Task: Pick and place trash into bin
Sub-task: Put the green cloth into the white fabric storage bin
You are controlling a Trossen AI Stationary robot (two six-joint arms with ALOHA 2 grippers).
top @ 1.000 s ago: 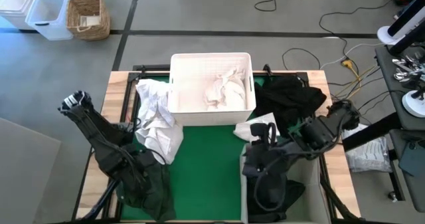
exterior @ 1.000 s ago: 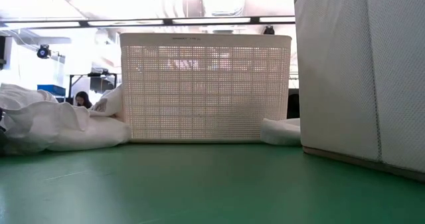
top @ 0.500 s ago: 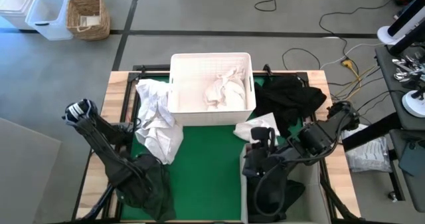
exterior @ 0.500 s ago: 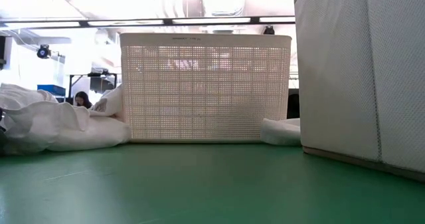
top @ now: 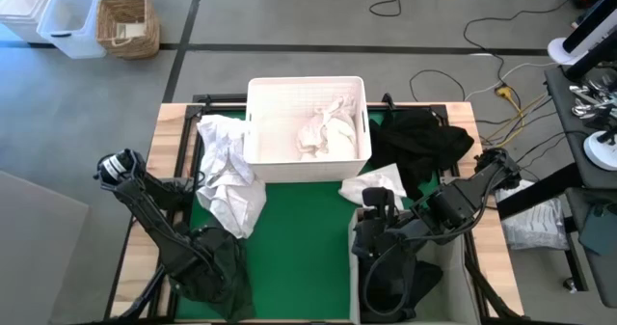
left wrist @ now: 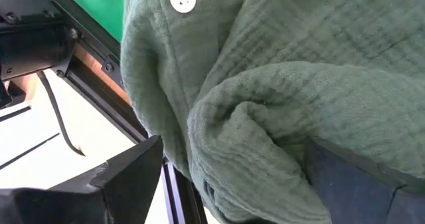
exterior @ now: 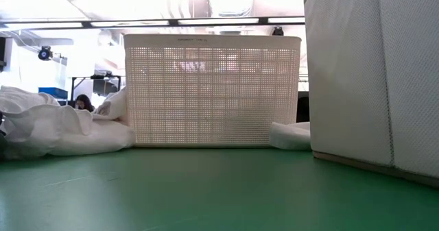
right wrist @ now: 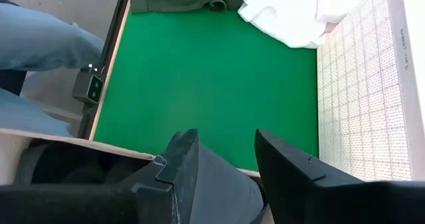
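The left gripper (top: pixel 214 267), jaws spread wide, presses into the dark green crumpled cloth garment (left wrist: pixel 279 91) at the table's near left corner. The right gripper (right wrist: pixel 222 161), jaws parted and empty, hovers over the grey fabric bin (top: pixel 453 262) at near right; white soft sheets (top: pixel 229 176) lie left of the white lattice plastic tub (top: pixel 258 122).

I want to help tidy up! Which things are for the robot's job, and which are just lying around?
For the job: white tub, white sheets, black cloth, green garment under the left gripper, right gripper over the white box.
Just lying about: wicker basket, clear storage boxes, floor cables.
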